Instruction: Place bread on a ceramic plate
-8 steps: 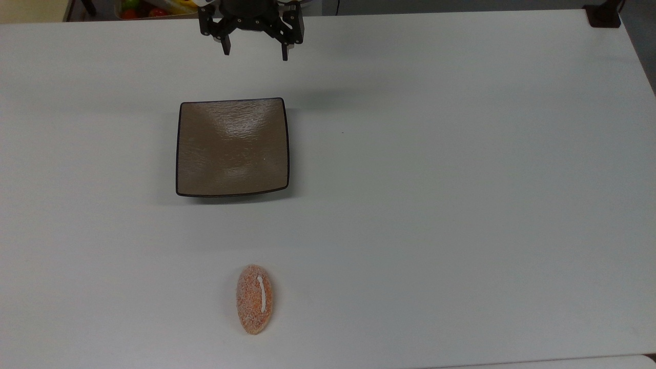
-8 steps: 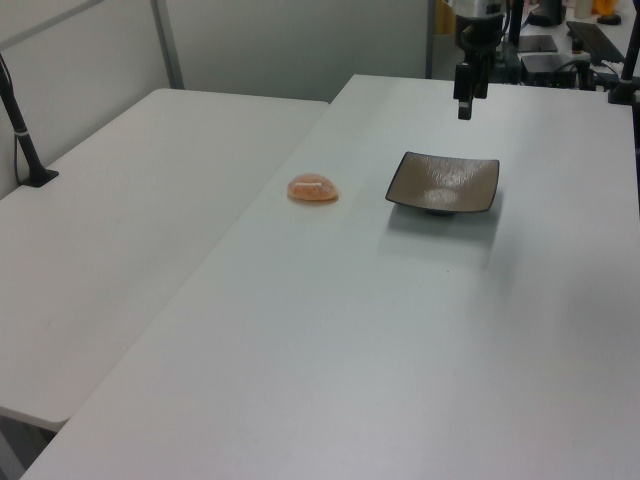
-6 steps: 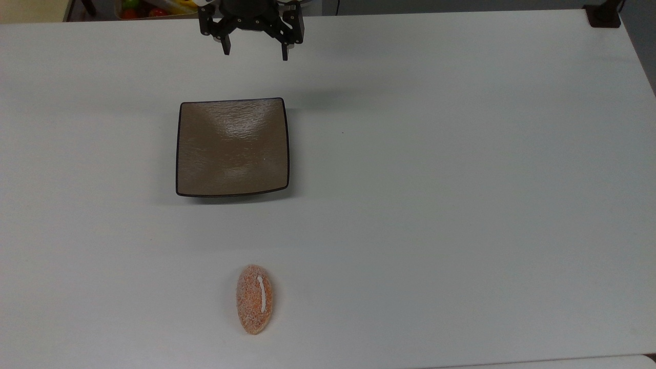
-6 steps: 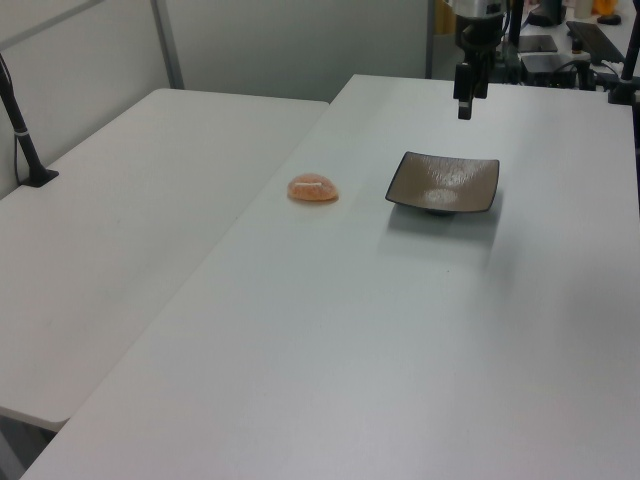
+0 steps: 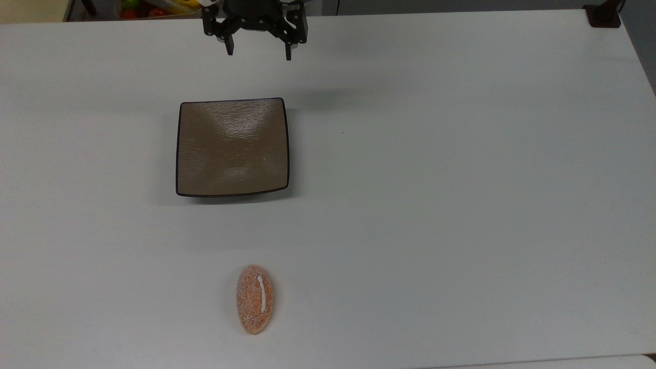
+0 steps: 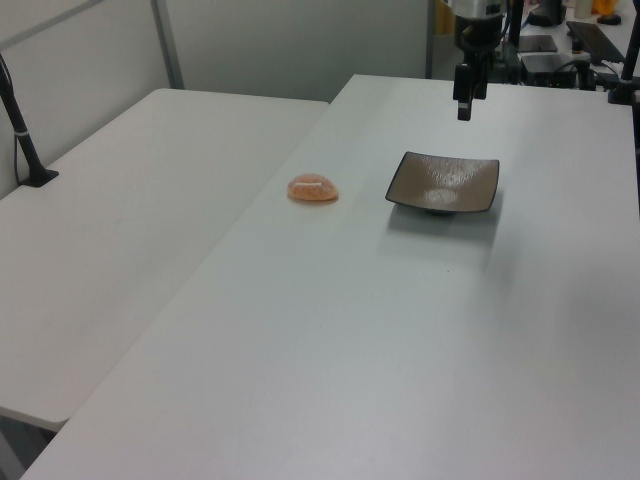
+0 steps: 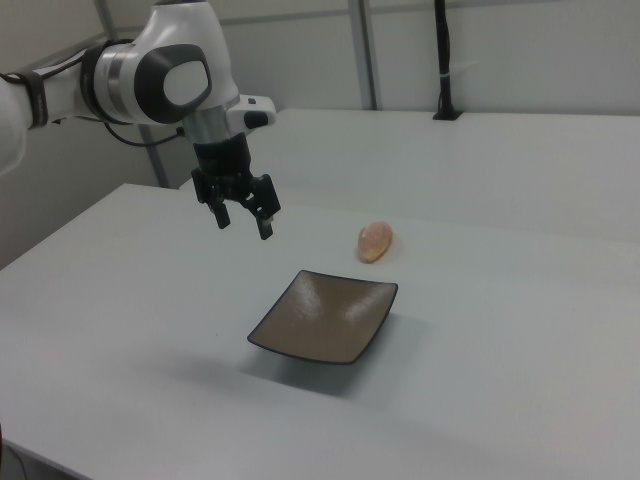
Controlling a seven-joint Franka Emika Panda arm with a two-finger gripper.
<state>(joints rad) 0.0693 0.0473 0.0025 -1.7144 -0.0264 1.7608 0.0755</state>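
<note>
The bread, a small oval orange-brown bun with a white stripe, lies on the white table near the top view's bottom edge; the same bread rests apart from the plate. The ceramic plate, square and brown-grey with a dark rim, has nothing on it. My gripper hangs in the air beyond the plate's far edge in the top view, fingers spread apart and holding nothing.
The white table stretches wide around both things. A second white table adjoins it at the left view's left. A black post base stands at the top view's upper right corner. Colourful items sit beyond the table's far edge.
The gripper has shifted slightly to the top view's right. Bread and plate have not moved.
</note>
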